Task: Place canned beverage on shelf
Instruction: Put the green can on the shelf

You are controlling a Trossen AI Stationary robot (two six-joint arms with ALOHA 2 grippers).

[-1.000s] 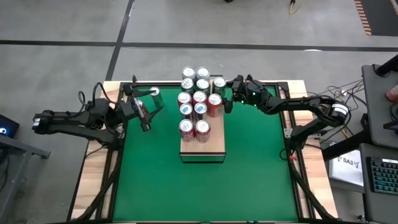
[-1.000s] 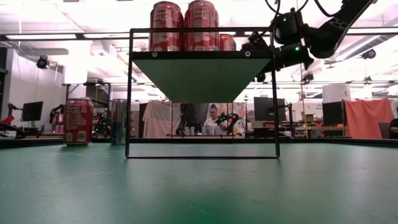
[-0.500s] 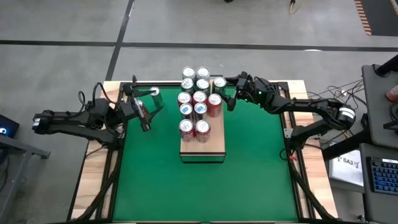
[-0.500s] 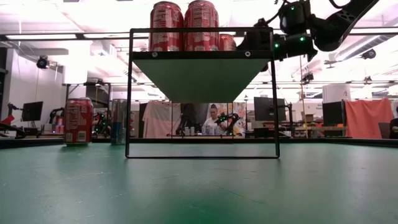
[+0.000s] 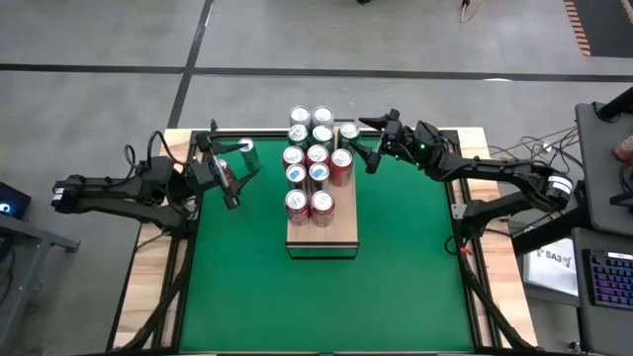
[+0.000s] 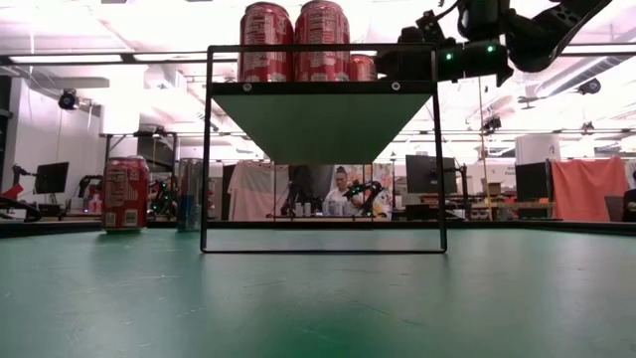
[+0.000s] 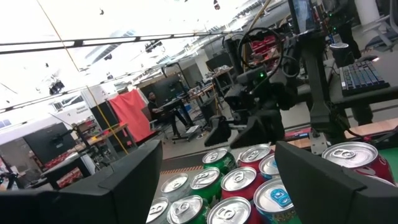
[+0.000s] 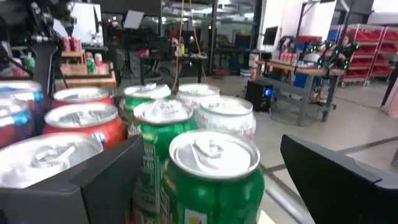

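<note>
Your bench [image 5: 396, 267] is green on top with a pale wooden rim, and the shelf [image 5: 333, 233] stands on it, toward the far edge and about midway across. On the shelf's board you've got a tight cluster of cans [image 5: 315, 163], red, silver-blue and green, filling its far part; the near end of the board is bare wood. Out on the green, left of the shelf, two red cans stand upright, with a darker can [image 6: 189, 194] just beside them.
</note>
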